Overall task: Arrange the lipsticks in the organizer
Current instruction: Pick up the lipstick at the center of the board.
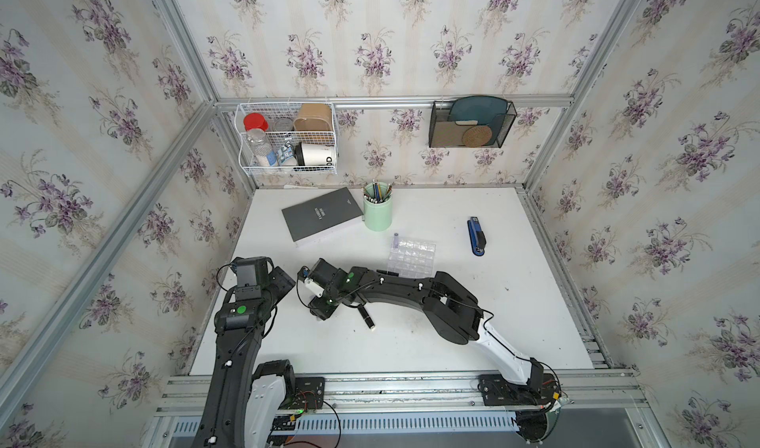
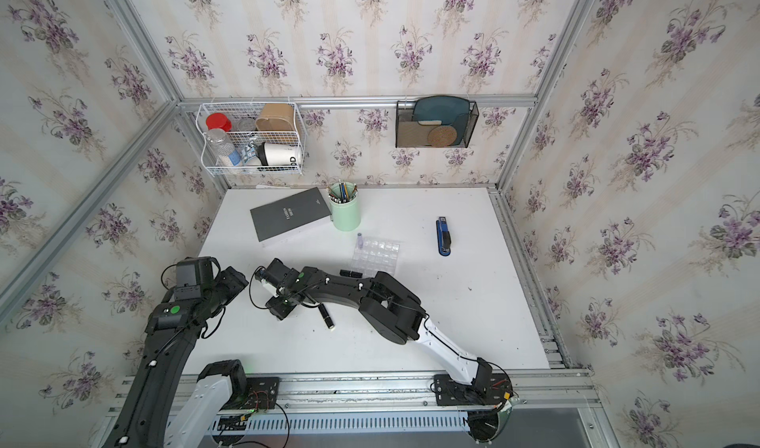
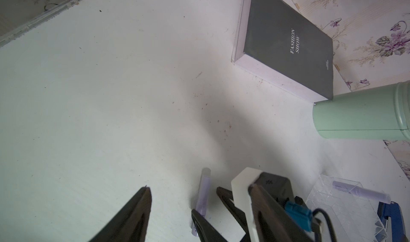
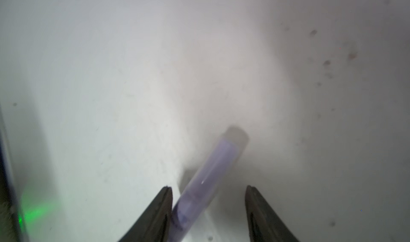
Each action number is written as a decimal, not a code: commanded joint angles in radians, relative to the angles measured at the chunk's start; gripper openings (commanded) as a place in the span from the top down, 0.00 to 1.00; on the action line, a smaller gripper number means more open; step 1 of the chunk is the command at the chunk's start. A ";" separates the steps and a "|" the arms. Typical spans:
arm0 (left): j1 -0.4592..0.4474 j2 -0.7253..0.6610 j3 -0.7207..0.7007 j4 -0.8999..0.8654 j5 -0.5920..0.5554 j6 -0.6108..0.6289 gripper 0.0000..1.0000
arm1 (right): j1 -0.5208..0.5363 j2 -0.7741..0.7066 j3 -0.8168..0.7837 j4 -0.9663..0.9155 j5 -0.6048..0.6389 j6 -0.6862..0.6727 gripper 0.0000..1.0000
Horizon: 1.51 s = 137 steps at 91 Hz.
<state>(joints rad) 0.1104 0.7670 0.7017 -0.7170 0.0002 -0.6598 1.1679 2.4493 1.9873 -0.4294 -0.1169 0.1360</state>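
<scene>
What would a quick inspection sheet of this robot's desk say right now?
Surface: white table, a few dark specks.
Job's things: clear organizer with one lilac lipstick standing in a corner cell; black lipstick loose on the table; another black tube beside the organizer, partly hidden by the right arm; second lilac lipstick lying on the table.
Clutter: grey book, mint pen cup of pencils, blue stapler.
Grippers: left gripper open, holding nothing; right gripper open around the second lilac lipstick, one finger touching it.
Cables: black cables looping along both arms; none seen snagged.
Surroundings: floral wallpaper, metal frame, white wire basket, black mesh rack.
</scene>
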 commanded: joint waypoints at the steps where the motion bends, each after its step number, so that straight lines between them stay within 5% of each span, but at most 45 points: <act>1: 0.000 -0.005 0.002 0.011 0.014 -0.001 0.26 | 0.007 0.048 0.065 -0.071 0.144 0.073 0.45; 34: 0.001 -0.007 0.015 0.009 0.027 0.000 0.28 | 0.024 0.134 0.170 -0.123 0.219 0.098 0.65; 64: 0.000 -0.002 0.011 0.048 0.135 0.021 0.30 | 0.024 0.047 0.092 -0.154 0.273 0.085 0.59; 96: 0.000 -0.022 0.011 0.071 0.220 0.052 0.31 | 0.008 0.026 0.090 -0.123 0.256 0.099 0.82; 122: -0.046 -0.060 0.044 0.137 0.516 0.100 0.19 | -0.149 -0.488 -0.469 0.332 0.031 0.264 0.86; 137: -0.280 -0.104 -0.124 0.439 0.598 -0.067 0.19 | -0.293 -0.757 -0.843 0.718 -0.138 0.477 0.86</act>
<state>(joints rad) -0.0372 0.6800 0.6704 -0.5156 0.4915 -0.6113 0.9222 1.7962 1.2789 -0.0322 -0.0906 0.4282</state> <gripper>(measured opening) 0.814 0.220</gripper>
